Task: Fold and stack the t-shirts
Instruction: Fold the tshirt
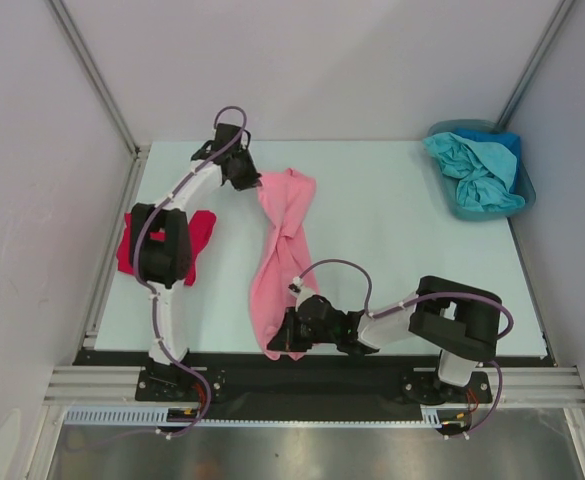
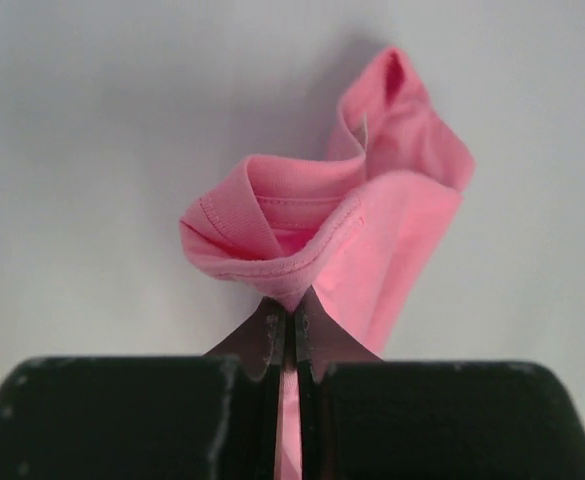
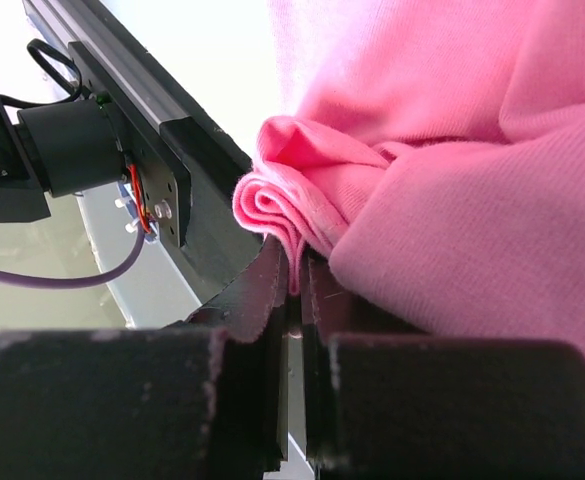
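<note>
You are looking down on a pale, matte tabletop point(image 1: 402, 260) walled by plain white panels. A black metal rail point(image 1: 272, 375) runs along its near edge.

The long, light pink cotton t-shirt point(image 1: 280, 250) lies on that surface as a rumpled, loosely twisted band. It runs from the far middle-left down to the near edge.

Your left claw point(image 1: 248, 180) is at the far end of the band. In its wrist view the jaws are pinched nearly together on a hemmed fold of the pink cloth, which curls up just beyond the fingertips.

Your right claw point(image 1: 284, 345) sits low at the near end, right by the rail. Its jaws are also drawn narrow, gripping a bunched, layered corner of the same shirt.

The bright red t-shirt point(image 1: 202, 232) lies folded at the table's left side, partly hidden under your left arm and well apart from the pink one.

At the far right corner, a teal plastic tub point(image 1: 520, 200) holds a crumpled teal t-shirt point(image 1: 469, 172) with a blue t-shirt point(image 1: 504, 146) behind it.
</note>
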Available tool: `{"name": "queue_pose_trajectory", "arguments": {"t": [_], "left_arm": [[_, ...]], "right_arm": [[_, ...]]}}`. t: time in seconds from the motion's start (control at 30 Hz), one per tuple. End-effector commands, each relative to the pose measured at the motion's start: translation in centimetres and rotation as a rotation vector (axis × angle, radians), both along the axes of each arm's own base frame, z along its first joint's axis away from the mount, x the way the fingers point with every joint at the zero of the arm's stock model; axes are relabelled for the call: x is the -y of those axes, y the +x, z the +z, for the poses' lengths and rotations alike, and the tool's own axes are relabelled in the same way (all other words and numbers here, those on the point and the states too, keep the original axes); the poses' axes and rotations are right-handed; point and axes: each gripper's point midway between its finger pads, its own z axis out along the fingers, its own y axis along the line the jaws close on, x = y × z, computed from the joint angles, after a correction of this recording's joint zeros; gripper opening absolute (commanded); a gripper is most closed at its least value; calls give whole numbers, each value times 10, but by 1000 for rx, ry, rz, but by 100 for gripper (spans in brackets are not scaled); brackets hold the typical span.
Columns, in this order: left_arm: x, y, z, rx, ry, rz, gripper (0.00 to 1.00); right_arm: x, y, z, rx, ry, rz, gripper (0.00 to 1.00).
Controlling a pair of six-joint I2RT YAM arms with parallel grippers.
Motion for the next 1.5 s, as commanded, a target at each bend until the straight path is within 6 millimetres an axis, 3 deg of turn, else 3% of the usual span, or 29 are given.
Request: {"name": "queue_pose_trajectory", "arguments": {"t": [0.0,0.1,0.13,0.17,0.2,0.37,0.47,0.6,0.7,0.73,0.77,0.83,0.9,1.13,1.47], "left_arm": [[-64,13,21,35,114,148,4],[-86,22,24,43,134,178,4],[-90,26,17,32,146,169,4],[-93,38,31,69,146,169,4],[-95,41,32,69,149,159,4],[-71,73,36,113,104,11,5],[-63,77,30,100,94,-32,10],[-59,71,6,46,98,-42,13],[-65,65,-2,21,115,-10,25],[-67,64,-3,18,121,1,32],[-69,62,-6,9,131,10,36],[-76,62,-1,21,158,35,41],[-82,59,0,14,175,62,42],[-105,51,32,68,247,165,43],[-124,39,103,179,238,238,44]], "right_arm": [[3,4,6,29,12,-18,0],[4,4,7,30,15,-18,0],[5,2,6,27,13,-16,0],[5,3,8,31,18,-19,0],[5,3,8,33,17,-20,0],[6,4,6,31,24,-31,0],[5,4,5,30,26,-29,0],[-1,2,6,26,32,-13,0],[-6,0,4,23,35,4,0],[-6,0,4,22,34,8,5],[-7,0,4,24,35,10,23],[-7,0,7,34,40,11,47],[-6,1,9,46,36,4,62],[-9,7,30,100,65,7,67],[-22,-1,77,123,84,53,68]]}}
